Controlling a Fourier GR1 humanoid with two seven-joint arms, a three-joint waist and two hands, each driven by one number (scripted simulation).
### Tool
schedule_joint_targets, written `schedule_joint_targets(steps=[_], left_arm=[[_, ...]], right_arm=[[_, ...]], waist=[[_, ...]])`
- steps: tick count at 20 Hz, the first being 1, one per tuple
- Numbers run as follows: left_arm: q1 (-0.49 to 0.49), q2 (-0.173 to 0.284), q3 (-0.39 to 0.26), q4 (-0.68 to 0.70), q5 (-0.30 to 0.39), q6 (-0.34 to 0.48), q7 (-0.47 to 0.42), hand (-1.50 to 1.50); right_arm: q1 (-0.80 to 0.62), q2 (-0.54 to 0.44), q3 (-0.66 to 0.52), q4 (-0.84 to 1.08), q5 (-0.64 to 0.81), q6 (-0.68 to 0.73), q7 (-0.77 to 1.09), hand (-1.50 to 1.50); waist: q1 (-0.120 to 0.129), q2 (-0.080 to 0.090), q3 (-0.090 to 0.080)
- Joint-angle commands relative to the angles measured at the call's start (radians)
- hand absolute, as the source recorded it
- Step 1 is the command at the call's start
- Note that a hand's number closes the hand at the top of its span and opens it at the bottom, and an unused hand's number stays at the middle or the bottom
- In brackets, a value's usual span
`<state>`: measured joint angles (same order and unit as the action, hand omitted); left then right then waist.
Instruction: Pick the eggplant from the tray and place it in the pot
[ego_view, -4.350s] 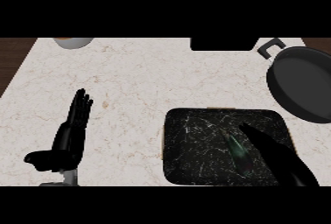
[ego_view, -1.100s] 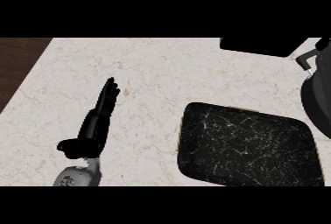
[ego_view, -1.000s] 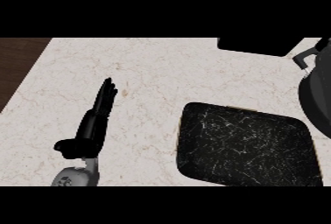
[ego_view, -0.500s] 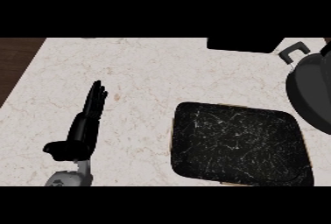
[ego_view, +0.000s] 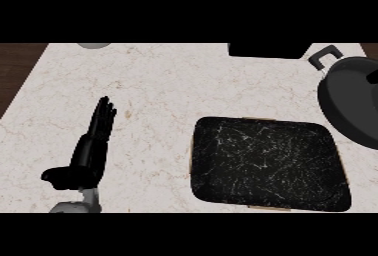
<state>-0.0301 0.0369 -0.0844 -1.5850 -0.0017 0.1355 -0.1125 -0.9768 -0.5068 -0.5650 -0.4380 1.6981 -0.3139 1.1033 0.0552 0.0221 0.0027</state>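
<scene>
The black marbled tray (ego_view: 266, 162) lies at the lower right of the counter with nothing on it. The dark pot (ego_view: 351, 107) sits at the right edge, cut off by the frame, its handle (ego_view: 325, 54) pointing up-left. No eggplant shows anywhere. A small black tip (ego_view: 371, 77) pokes in at the right edge over the pot; it seems to be part of my right hand, but too little shows to say more. My left hand (ego_view: 92, 145) rests open at the lower left, fingers straight and pointing away, well left of the tray.
A grey round object (ego_view: 92, 45) peeks in at the top left and a black block (ego_view: 269, 49) at the top centre. The counter's left edge (ego_view: 29, 75) borders dark wood. Pale marble counter spreads between my left hand and the tray.
Earlier my right hand lay over the tray; it has left and the tray is bare. The view has swung so less of the pot shows. My left hand has stayed put.
</scene>
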Motion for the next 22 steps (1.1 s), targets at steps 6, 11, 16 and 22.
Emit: schedule_joint_targets(steps=[6, 11, 16, 22], left_arm=[[0.045, -0.013, -0.010, -0.016, -0.005, 0.009, -0.011, 0.00], [-0.028, 0.017, 0.024, -0.013, 0.002, 0.005, 0.039, 0.00], [0.027, 0.003, 0.006, -0.020, -0.010, 0.009, -0.006, 0.00], [0.011, 0.012, 0.024, 0.001, 0.021, -0.016, 0.009, 0.00]], right_arm=[[0.096, 0.056, -0.158, 0.059, -0.117, -0.207, 0.113, 1.50], [0.119, 0.009, -0.269, 0.130, -0.198, -0.150, 0.090, -1.50], [0.126, 0.052, -0.287, 0.048, -0.262, -0.401, -0.132, -1.50], [0.135, 0.091, -0.304, -0.132, -0.317, -0.753, -0.286, -1.50]], waist=[[-0.014, -0.008, 0.000], [-0.013, 0.000, 0.002], [-0.015, -0.006, 0.001], [-0.025, -0.008, 0.002]])
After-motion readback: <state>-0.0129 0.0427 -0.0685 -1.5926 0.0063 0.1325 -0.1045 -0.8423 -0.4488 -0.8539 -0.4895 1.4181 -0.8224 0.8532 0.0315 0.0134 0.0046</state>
